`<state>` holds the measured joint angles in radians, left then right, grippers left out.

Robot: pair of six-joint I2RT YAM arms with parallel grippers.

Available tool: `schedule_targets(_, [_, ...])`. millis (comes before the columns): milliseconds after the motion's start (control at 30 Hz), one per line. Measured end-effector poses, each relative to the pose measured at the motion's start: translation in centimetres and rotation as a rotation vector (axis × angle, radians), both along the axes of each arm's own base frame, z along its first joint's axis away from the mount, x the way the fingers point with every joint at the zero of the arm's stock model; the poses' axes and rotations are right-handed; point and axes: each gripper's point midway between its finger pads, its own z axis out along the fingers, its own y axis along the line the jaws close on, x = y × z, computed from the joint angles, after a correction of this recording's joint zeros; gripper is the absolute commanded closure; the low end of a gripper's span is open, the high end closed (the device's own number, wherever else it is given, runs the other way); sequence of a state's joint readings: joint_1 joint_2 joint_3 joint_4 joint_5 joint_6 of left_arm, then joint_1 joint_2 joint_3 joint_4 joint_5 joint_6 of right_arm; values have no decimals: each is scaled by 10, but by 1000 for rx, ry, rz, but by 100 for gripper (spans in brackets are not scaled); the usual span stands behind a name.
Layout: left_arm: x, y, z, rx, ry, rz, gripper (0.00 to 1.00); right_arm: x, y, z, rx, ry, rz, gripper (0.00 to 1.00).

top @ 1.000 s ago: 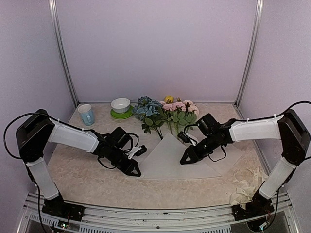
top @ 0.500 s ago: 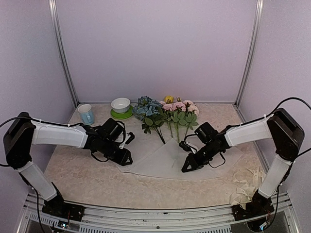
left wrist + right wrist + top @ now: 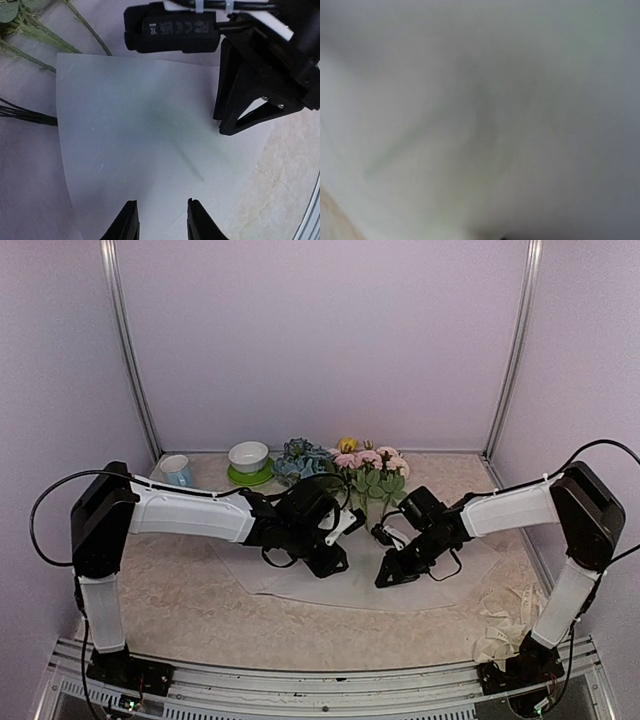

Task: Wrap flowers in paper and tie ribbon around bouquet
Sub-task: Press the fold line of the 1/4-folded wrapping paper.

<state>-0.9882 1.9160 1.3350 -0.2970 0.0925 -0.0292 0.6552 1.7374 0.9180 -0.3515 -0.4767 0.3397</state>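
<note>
From above, the paper (image 3: 430, 590) lies spread flat on the worktop (image 3: 170, 590), in the middle and towards the right, with both arms reaching in over it. The flowers (image 3: 345, 468) lie just behind its far edge, heads towards the back wall and stalks pointing at the sheet. The ribbon (image 3: 505, 615) sits in a loose crumpled heap well apart, at the near right corner beside the right arm's base. A blue cup (image 3: 177, 472) and a white bowl (image 3: 248, 454) on a green saucer (image 3: 252, 478) stand at the back left.

The left pincer (image 3: 335, 565) and right pincer (image 3: 383, 580) point down at the sheet near each other, but this view hides how their fingers stand.

The left wrist view shows that: the left fingers (image 3: 131, 220) stand apart, open, with only bare paper between them. It also shows green stalks running under the translucent sheet's far edge. The right pincer appears opposite, its black fingers close together with the tips at the paper; I cannot tell whether they pinch it.

The right wrist view gives only a blurred white expanse of paper filling the lens, with none of its own fingers to be made out
</note>
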Motion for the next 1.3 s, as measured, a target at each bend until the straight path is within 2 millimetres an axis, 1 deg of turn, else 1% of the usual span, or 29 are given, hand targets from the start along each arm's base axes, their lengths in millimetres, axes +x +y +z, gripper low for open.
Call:
schedule_targets(67, [1,-3,-20,38,19,-20,67,3,1,2,-4,-7,-9,83])
schedule_targets(100, [0,0,-32,64,32,-26,67,3,2,2,-5,-7,-14,83])
schedule_targets(233, [-13,27,-71,174,109,-35,68,1,-1,1,-22,7,-24,83])
schedule_targets(367, [-16,34,-72,167,119,-39,68,-8,-7,-2,-65,38,-33,83])
schedule_targets(433, [-18,38,-72,162,123,-37,68,-13,-14,-5,-105,54,-44,83])
schedule_targets(533, [-21,42,-71,155,132,-38,69,-19,-32,-5,-192,67,-82,83])
schedule_targets(667, [-21,42,-71,147,139,-39,69,-29,-70,-8,-378,79,-150,83])
schedule_targets(700, [-21,42,-71,145,141,-41,68,-31,-81,-10,-428,85,-168,79])
schedule_targets(800, [-21,43,-71,138,147,-42,68,-39,-107,-7,-557,97,-221,56])
schedule_targets(867, [-21,42,-71,135,151,-44,68,-39,-121,2,-634,74,-257,39])
schedule_targets(900, [-21,42,-71,132,153,-45,68,-37,-126,10,-671,52,-274,34])
schedule_targets(967, [-21,43,-71,128,153,-45,68,-31,-129,27,-713,2,-314,25])
schedule_targets(1000, [-21,43,-71,122,152,-45,69,-28,-128,36,-726,-29,-330,25])
schedule_targets(1033, [-21,43,-71,116,151,-47,69,-27,-126,40,-723,-42,-349,25])
schedule_targets(1100, [-21,43,-71,103,151,-49,69,-27,-123,45,-703,-49,-386,27])
schedule_targets(1133, [-21,43,-71,98,152,-50,69,-29,-121,44,-685,-40,-414,28])
schedule_targets(1167, [-21,43,-71,94,151,-51,69,-31,-122,43,-679,-33,-435,26])
schedule_targets(1200, [-21,43,-71,92,151,-51,69,-33,-123,41,-675,-18,-466,20])
schedule_targets(1233, [-21,44,-71,90,149,-52,68,-36,-126,38,-678,-2,-501,18])
schedule_targets(1300, [-21,44,-70,87,147,-53,68,-41,-131,35,-679,24,-574,18])
